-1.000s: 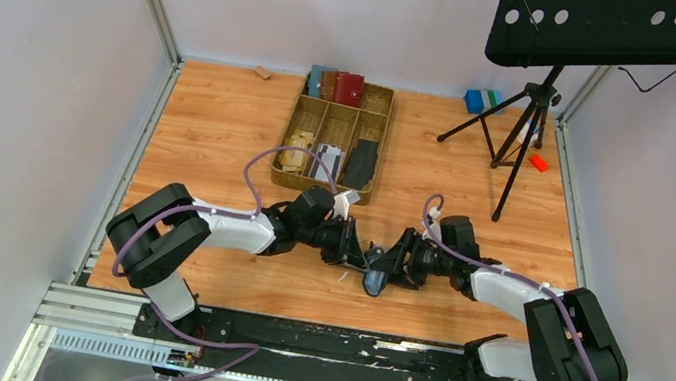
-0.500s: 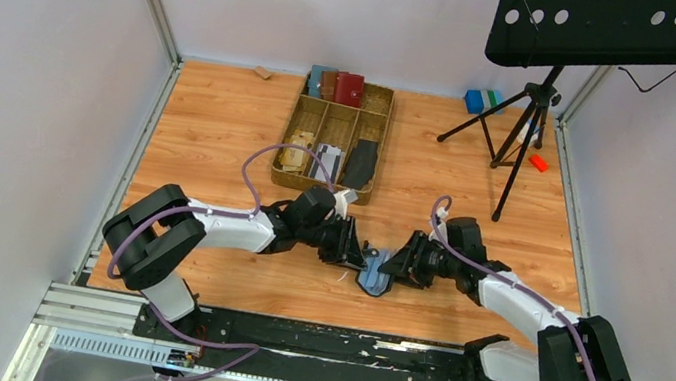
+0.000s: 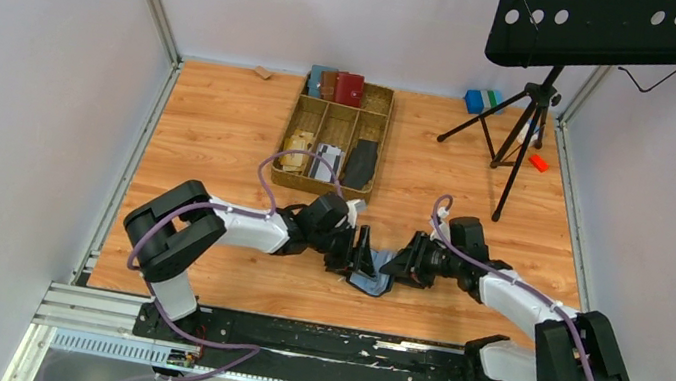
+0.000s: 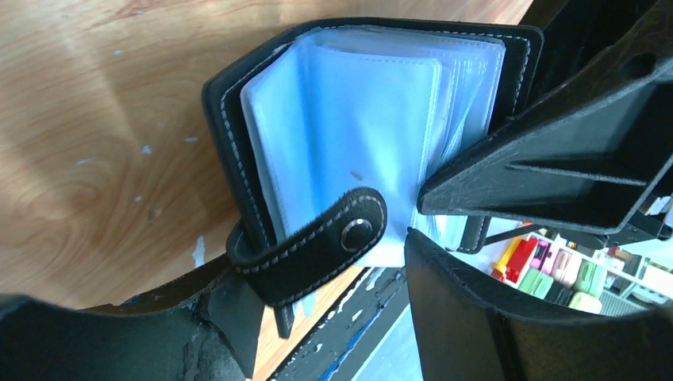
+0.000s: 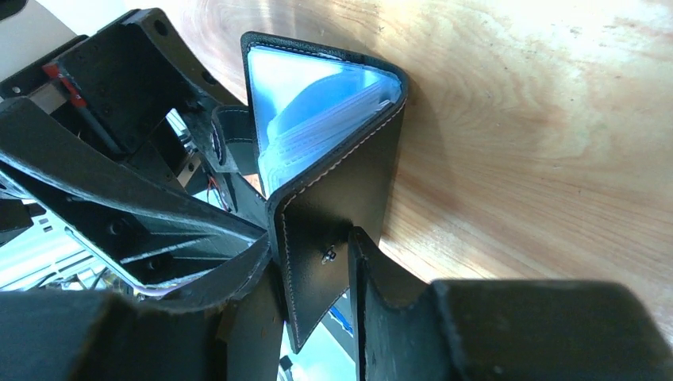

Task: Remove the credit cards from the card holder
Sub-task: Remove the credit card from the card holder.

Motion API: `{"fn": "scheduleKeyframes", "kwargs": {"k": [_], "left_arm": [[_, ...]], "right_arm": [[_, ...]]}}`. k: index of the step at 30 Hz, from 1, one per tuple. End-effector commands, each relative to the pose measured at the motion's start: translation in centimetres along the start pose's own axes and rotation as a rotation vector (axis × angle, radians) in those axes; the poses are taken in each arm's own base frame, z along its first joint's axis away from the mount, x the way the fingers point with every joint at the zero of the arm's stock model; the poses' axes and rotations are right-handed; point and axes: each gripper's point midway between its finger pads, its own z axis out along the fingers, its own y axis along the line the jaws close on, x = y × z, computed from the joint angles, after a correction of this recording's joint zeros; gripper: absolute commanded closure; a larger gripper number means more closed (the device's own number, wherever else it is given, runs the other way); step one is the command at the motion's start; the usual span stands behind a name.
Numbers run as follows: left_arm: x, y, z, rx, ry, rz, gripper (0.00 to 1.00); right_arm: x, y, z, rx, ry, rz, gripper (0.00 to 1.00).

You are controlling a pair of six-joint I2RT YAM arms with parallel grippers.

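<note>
Table: a wooden table (image 3: 211, 131) fills the middle of the overhead view, with both arms reaching in from the lower edge.
Left gripper: the left gripper (image 3: 362, 252) sits just left of centre, low over the wood. Its jaws are spread and grasp nothing, and they stand on either side of the near edge of the case.
Tray: a wicker tray (image 3: 281, 154) with several compartments lies above centre, well apart from both grippers. Red, brown and blue wallets stand at its far end.
Card holder: the black card holder (image 3: 373, 280) lies on the table at lower centre, between the two grippers, with its covers partly open.
Sleeves: the pale blue plastic sleeves (image 4: 349, 119) fan out inside the covers. Whether credit cards sit in them cannot be told.
Tab: the stitched closure tab (image 4: 317, 242) with its metal snap hangs loose across the lower edge of the sleeves.
Right gripper: the right gripper (image 3: 397, 260), just right of centre, is clamped on one black cover of the card holder.
Music stand: a black music stand (image 3: 591, 26) on a tripod occupies the upper right.
</note>
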Motion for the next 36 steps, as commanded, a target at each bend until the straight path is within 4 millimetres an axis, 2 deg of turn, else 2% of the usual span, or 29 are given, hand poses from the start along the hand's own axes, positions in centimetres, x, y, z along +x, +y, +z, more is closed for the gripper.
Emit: {"fn": "scheduleKeyframes", "kwargs": {"k": [1,6,10,15,20,26,32,36], "left_arm": [[-0.7,-2.2,0.9,0.020,0.016,0.073,0.31],[-0.2,-0.6,1.5,-0.062,0.054,0.056,0.33],[0.6,1.6,1.6,-0.156,0.082,0.021,0.50],[1.1,2.2,1.7,-0.165,0.095,-0.001,0.60],[1.0,1.9,1.8,-0.140,0.094,-0.017,0.67],[0.1,0.0,1.4,0.054,0.032,-0.098,0.68],[0.0,-0.6,1.4,0.112,0.025,-0.121,0.68],[-0.6,-1.0,0.9,0.128,0.008,-0.120,0.66]], "right_arm": [[0.7,-1.7,0.4,0.044,0.036,-0.003,0.69],[0.7,-1.7,0.4,0.042,0.046,-0.007,0.67],[0.6,-2.2,0.0,0.067,0.034,-0.004,0.50],[0.3,-2.2,-0.3,0.060,0.017,-0.005,0.49],[0.1,-2.0,-0.4,0.049,0.006,-0.005,0.61],[0.1,-1.7,-0.1,0.017,0.009,0.010,0.73],[-0.2,-1.2,0.8,-0.036,0.035,0.019,0.77],[-0.2,-0.6,0.7,-0.050,0.051,0.027,1.00]]}}
